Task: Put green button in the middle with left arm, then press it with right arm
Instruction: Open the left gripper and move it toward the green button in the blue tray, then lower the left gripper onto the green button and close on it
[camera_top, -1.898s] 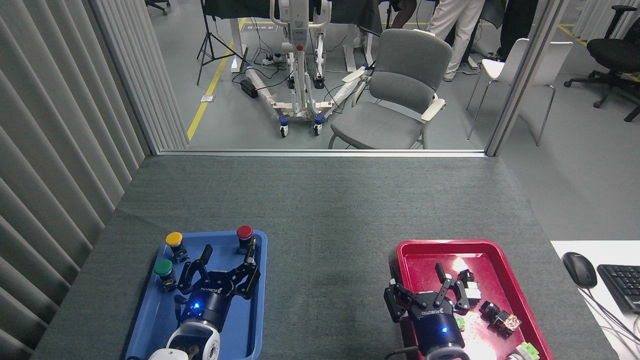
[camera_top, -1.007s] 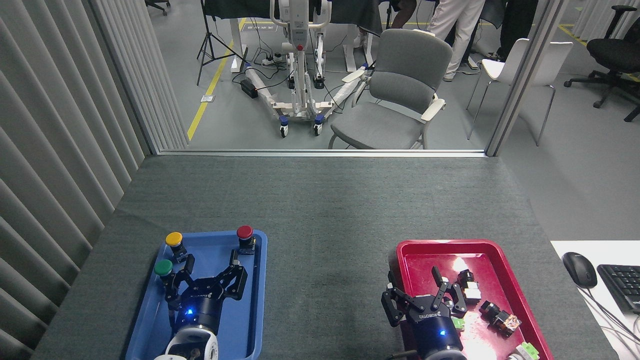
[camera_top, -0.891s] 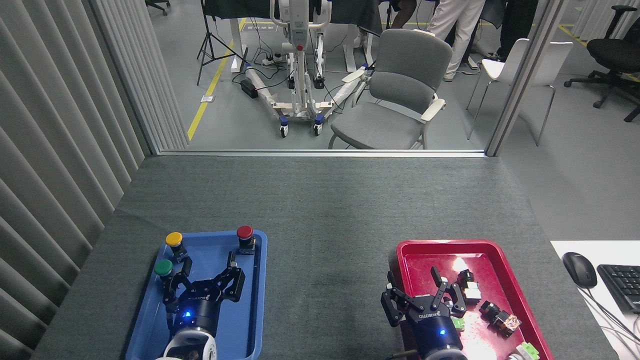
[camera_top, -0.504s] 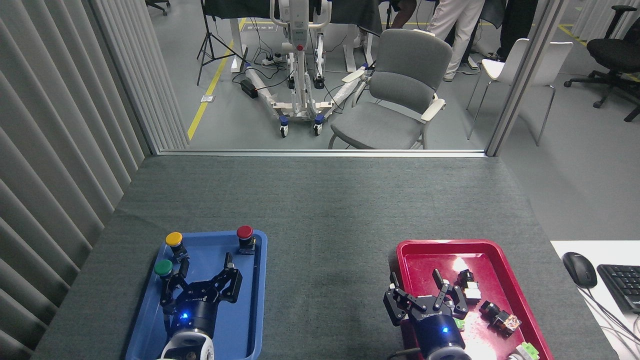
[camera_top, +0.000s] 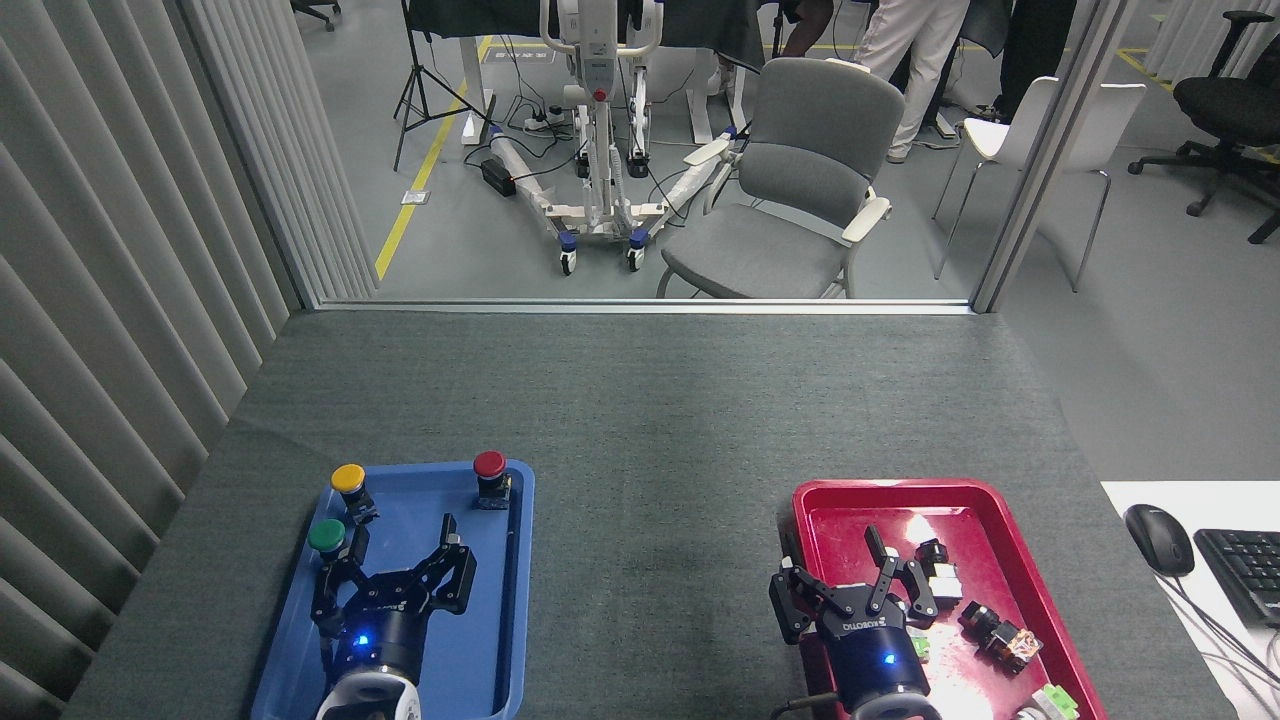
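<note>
Table w/ dark grey felt-like cover (camera_top: 640, 420), its middle part is bare. Directly on the cover: blue tray (camera_top: 500, 640) at approx. 7 o'clock from table centre, red tray (camera_top: 1000, 495) at approx. 5 o'clock; the two trays are well apart, with bare cover between them. At 4 o'clock, beside the cover, a white surface (camera_top: 1130, 495) w/ black mouse (camera_top: 1159, 538) and black keyboard (camera_top: 1240, 570) at frame edge
</note>
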